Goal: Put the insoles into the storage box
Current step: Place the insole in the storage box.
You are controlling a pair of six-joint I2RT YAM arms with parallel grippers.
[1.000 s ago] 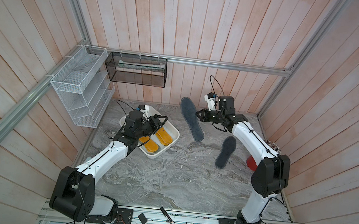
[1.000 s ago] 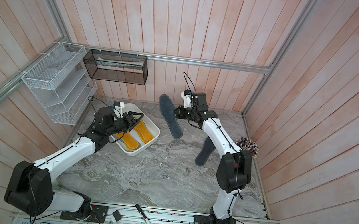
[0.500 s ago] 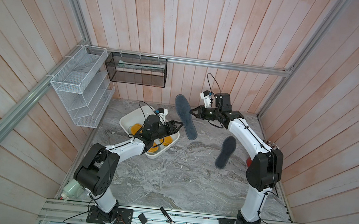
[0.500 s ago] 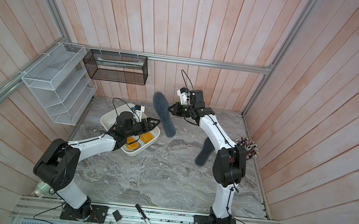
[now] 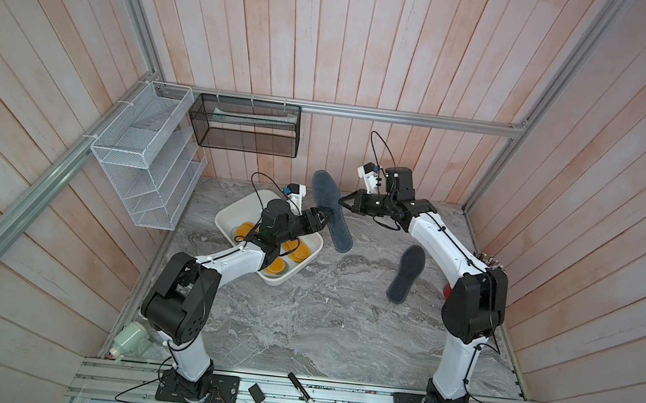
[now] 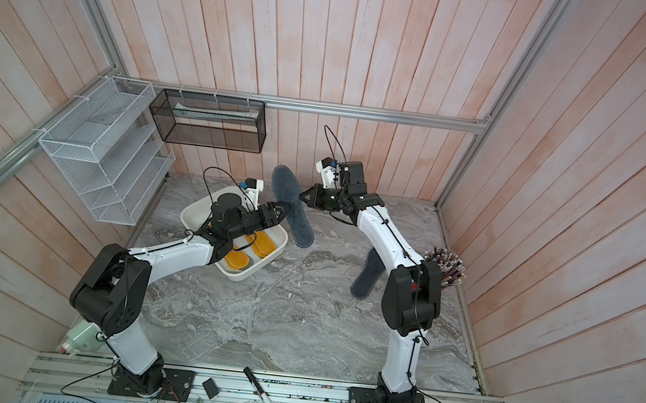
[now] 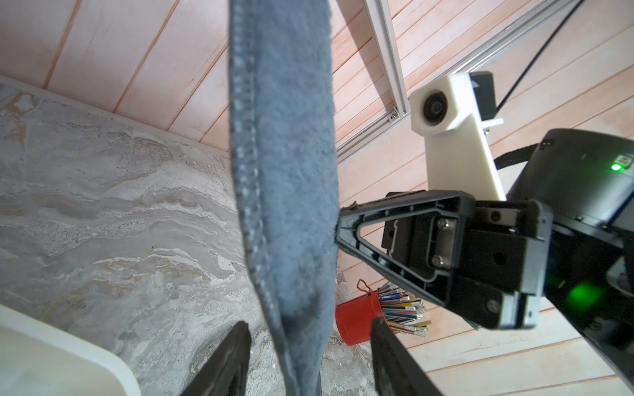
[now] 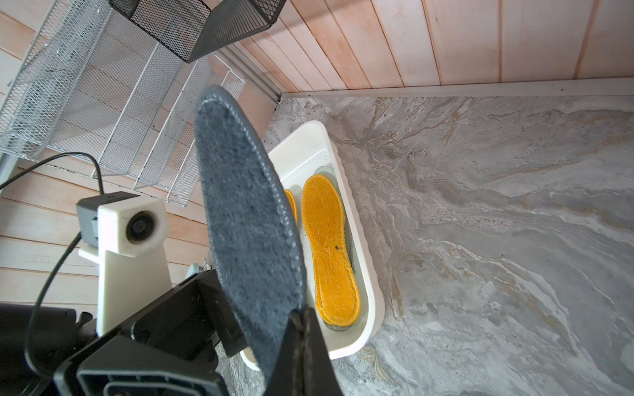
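One grey insole (image 5: 330, 212) is in the air, clear of the counter (image 5: 297, 325). The right claw (image 5: 341, 201) is pressed together on its long edge, about mid-length.

Change over the last second:
- The left claw (image 5: 323, 216) was over the box (image 5: 239, 207) and has swung out to meet the insole.
- The right arm has brought the insole in toward the left claw.

The left wrist view shows the left claw spread, one finger (image 7: 230, 360) on each side of the insole's lower part. Neither is clearly touching (gaps show on both sides). I read this as a handover being set up, not yet made.

Where things sit:
- The box is just behind and below the left claw. Orange insoles (image 8: 329, 250) lie flat in it, with a pale edge showing under one.
- The second grey insole (image 5: 406, 277) lies flat on the counter, well behind the right claw and back toward that arm's base.
- No other insole shows outside the box, so I judge these two greys are what's left.

What it means for the task: the left claw looks set to make the drop, since the box is right behind it.

Next call: the left claw closes first, then the right lets go. In the wrong order the insole lands on the counter beside the box. It's a soft fuzzy pad, so expect sag once it's held near one end.
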